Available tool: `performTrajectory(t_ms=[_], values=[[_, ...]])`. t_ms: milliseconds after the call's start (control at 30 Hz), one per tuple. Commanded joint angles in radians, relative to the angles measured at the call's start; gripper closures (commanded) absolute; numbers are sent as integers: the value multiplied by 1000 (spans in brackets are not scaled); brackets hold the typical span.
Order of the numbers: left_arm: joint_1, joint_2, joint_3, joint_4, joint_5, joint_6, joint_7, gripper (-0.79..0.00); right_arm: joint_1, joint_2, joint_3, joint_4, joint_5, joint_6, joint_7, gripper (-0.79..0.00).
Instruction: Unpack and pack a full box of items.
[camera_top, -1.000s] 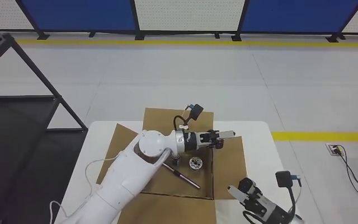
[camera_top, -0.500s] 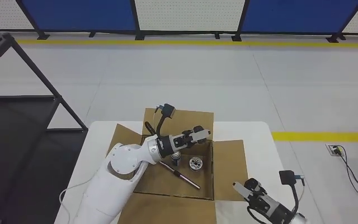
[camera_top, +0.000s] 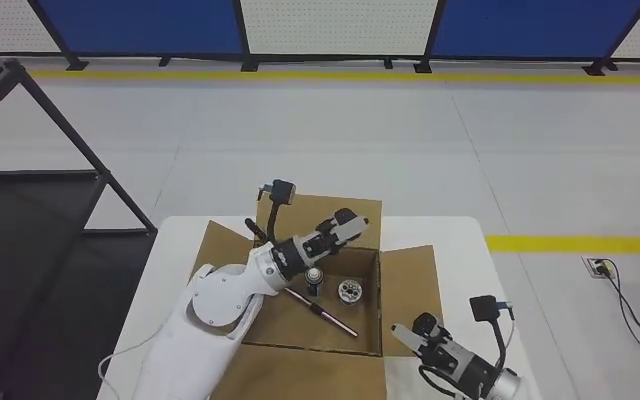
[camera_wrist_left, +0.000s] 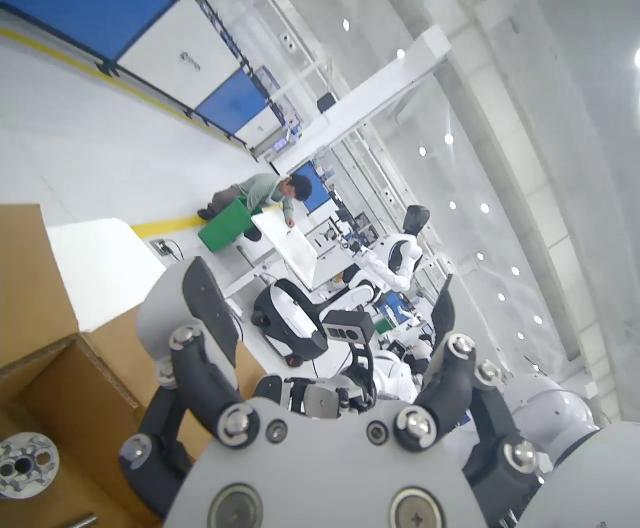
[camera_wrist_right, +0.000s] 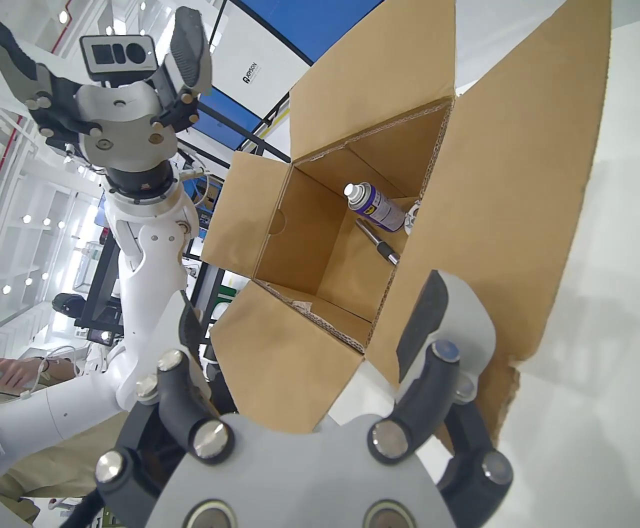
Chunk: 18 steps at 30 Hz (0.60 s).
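Okay, from my station I start at the left of the top view, where the white table (camera_top: 150, 290) carries the open cardboard box (camera_top: 408, 290) with all four flaps folded outward. The left arm comes in across the left flap and over the opening. The left gripper (camera_top: 338, 228) hangs above the far side of the box, near the far flap, and points to the right. Its fingers (camera_wrist_left: 205, 295) are spread wide with nothing between them, as its own wrist camera shows me plainly.

Below it, three items sit on the box floor. A spray can (camera_top: 313, 280) with a white cap stands on end, as far as I can tell. A round metal disc (camera_top: 349, 291) with holes lies flat just beside the can, on its right. A slim metal rod (camera_top: 325, 315) lies flat and runs diagonally from near the can toward the near right corner.

Further right, beyond the right flap, the right gripper (camera_top: 412, 330) hangs well above the table by that flap's near corner. Its fingers are apart too and hold nothing. From its wrist camera they frame the edge of the flap, but I cannot tell whether they touch the cardboard.
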<state>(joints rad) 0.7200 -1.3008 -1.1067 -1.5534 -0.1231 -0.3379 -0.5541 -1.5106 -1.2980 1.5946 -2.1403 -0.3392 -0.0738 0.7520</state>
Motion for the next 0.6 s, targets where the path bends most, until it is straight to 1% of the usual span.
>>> performTrajectory(t_ms=[0,233,400,500,567], values=[[58,7,-31,-67,27,8,42,-785,12,1,-7,13,1,13,-9,-785],[276,36,-175,-269,93,50,109,-785,41,7,-5,54,12,26,-31,-785],[422,51,-279,-382,119,78,148,-785,39,12,8,51,16,25,-23,-785],[490,62,-329,-442,163,83,106,-785,39,12,8,51,16,25,-23,-785],[509,67,-349,-460,157,77,62,-785,39,12,8,51,16,25,-23,-785]])
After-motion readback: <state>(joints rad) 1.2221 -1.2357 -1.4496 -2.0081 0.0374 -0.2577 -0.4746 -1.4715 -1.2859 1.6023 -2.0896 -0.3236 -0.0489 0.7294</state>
